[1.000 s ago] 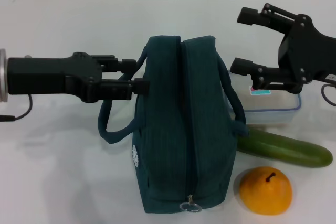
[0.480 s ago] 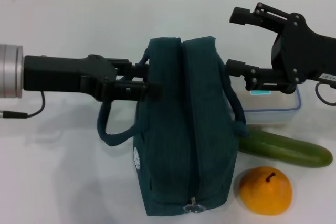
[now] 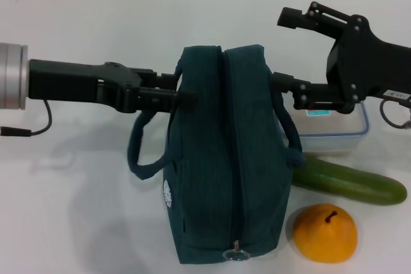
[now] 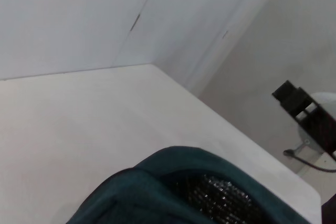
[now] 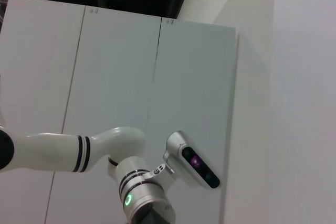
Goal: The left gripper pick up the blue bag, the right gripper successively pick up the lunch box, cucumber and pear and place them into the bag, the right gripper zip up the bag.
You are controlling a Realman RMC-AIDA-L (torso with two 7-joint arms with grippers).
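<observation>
The blue bag (image 3: 221, 158) stands unzipped in the middle of the table, its metal ring zip pull (image 3: 234, 253) at the near end. My left gripper (image 3: 183, 92) reaches in from the left and is part open at the bag's left loop handle (image 3: 138, 158) at the bag's upper side. The left wrist view shows the bag's teal fabric (image 4: 173, 187), the table and the walls. My right gripper (image 3: 277, 49) hangs open just right of the bag's top, above the lunch box (image 3: 334, 134). The cucumber (image 3: 350, 183) lies right of the bag, with the pear (image 3: 324, 232) in front of it.
The white table (image 3: 77, 210) ends at a wall behind. A black cable (image 3: 26, 129) trails from the left arm. The right wrist view shows only white cabinet doors (image 5: 105, 77) and a white robot arm (image 5: 79, 153) far off.
My left gripper has pushed right to the bag's side and its fingers have come slightly closer together at the handle, which has shifted. The right gripper has drifted left toward the bag.
</observation>
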